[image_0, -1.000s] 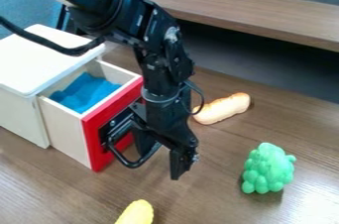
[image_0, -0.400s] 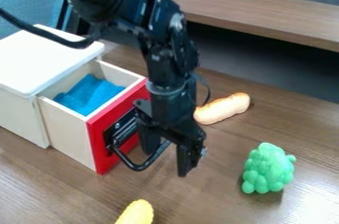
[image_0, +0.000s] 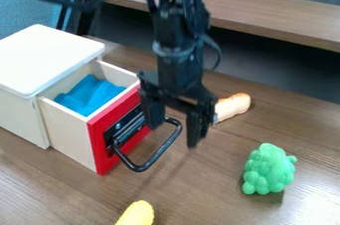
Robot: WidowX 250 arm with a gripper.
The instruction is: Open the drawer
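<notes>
Looks most like a robotics lab, judging by the black robot arm [image_0: 178, 30] over a wood-grain table [image_0: 46, 184] with toy food [image_0: 269, 169] on it. Has office-like touches too: blue fabric [image_0: 30, 7] at the upper left and a long wooden ledge [image_0: 266, 14] behind the table.
</notes>
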